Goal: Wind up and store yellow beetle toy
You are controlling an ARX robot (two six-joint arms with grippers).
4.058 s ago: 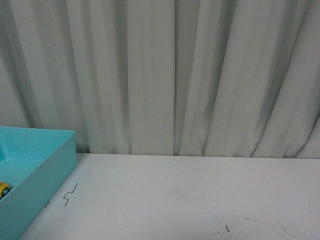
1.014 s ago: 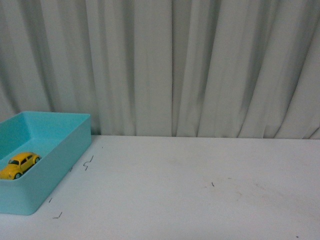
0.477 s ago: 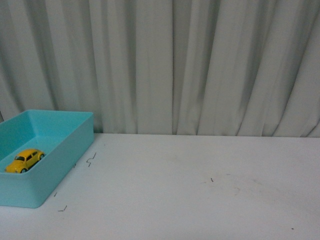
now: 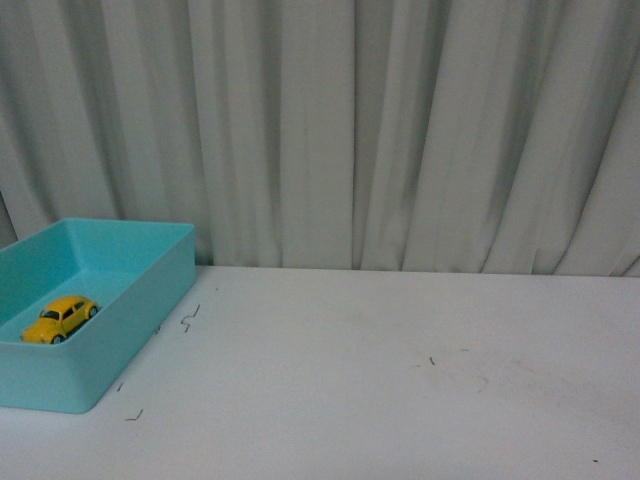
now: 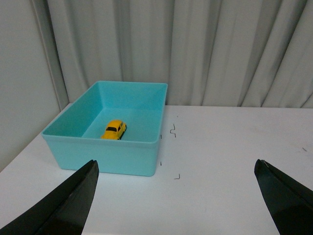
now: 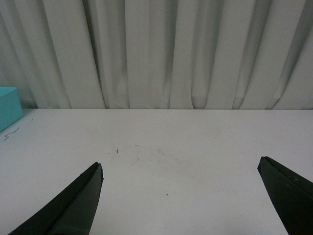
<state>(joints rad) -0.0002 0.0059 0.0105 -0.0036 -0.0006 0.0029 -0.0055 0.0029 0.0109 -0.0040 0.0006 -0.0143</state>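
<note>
At the left edge of the white surface (image 4: 380, 380) you see a turquoise bin (image 4: 150, 300), open at the top, with the yellow beetle toy (image 4: 61, 318) standing on its 4 wheels on the bin floor, near the middle and clear of every wall. In the left wrist view the same toy (image 5: 114, 130) sits inside the bin (image 5: 146, 156), pointing toward the bin's near wall. Behind the surface hangs a pale pleated curtain (image 4: 400, 130). Small dark marks (image 4: 190, 318) lie on the surface just beside the bin. Your left tool (image 5: 176, 205) hangs above the surface short of the bin, its 2 dark fingertips (image 5: 63, 205) spread wide apart and holding nothing. Your right tool (image 6: 181, 200) is likewise spread wide, with nothing between its fingertips (image 6: 68, 205), over bare surface well apart from the bin, of which only 1 corner (image 6: 9, 113) shows at that view's edge. Neither arm appears in the front view
</note>
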